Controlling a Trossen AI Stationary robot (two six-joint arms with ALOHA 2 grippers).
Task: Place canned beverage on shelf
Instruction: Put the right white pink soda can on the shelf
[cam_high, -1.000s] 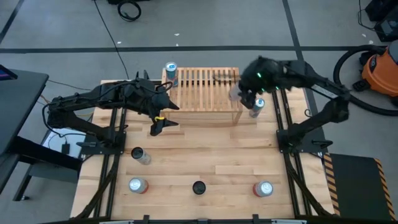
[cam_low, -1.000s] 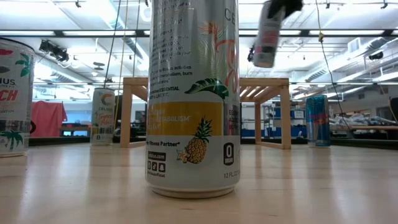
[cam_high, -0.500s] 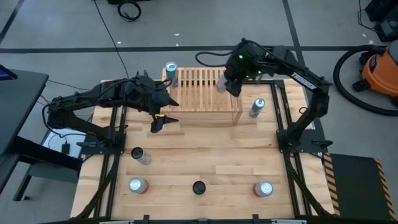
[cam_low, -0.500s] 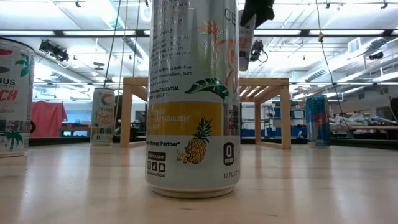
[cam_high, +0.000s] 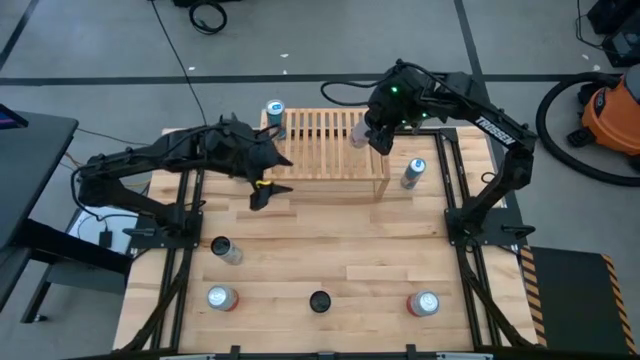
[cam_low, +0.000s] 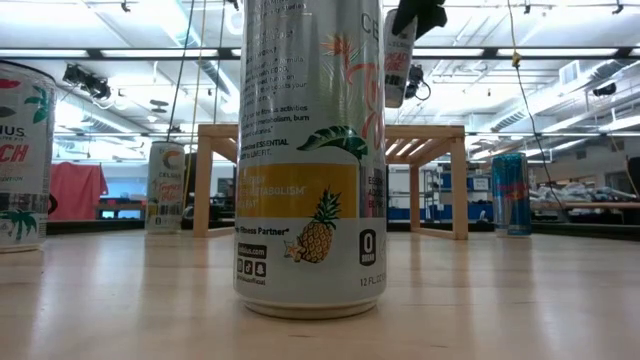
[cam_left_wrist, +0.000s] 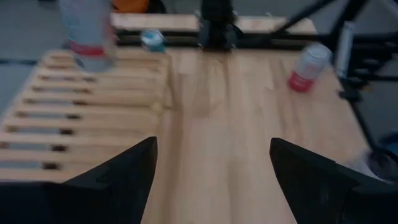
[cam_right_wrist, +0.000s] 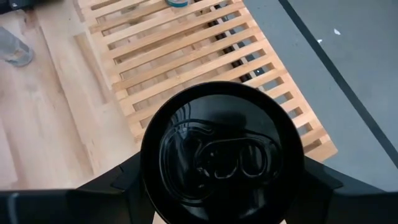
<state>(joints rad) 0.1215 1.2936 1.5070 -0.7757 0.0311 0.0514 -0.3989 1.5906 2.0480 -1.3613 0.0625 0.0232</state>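
My right gripper (cam_high: 372, 135) is shut on a pale can with a red band (cam_low: 397, 62) and holds it above the right part of the slatted wooden shelf (cam_high: 325, 140). In the right wrist view the can's dark top (cam_right_wrist: 221, 152) fills the space between the fingers, with the shelf's slats (cam_right_wrist: 186, 56) below it. My left gripper (cam_high: 268, 190) is open and empty by the shelf's near left corner. In the left wrist view (cam_left_wrist: 211, 168) it faces the bare tabletop, with the slats (cam_left_wrist: 62, 118) to the left. My right gripper pinches the can between its two fingers (cam_right_wrist: 124, 180) on opposite sides of its wall, close to the top rim (cam_right_wrist: 149, 168). The fingers come from above and point down. The can hangs below them, slightly tilted, lifted clear above the shelf.
One can (cam_high: 275, 110) stands at the shelf's far left corner and another (cam_high: 413, 172) to the right of the shelf. Several more cans (cam_high: 225, 250) (cam_high: 319, 301) (cam_high: 424, 303) stand near the table's front edge. One of them (cam_low: 312, 150) fills the middle of the low view.
My right gripper has carried the can from beside the shelf's right end toward the table's left and far edge. The can is now over the shelf's right part, still lifted clear. Most of the move came early, and it has barely shifted since.
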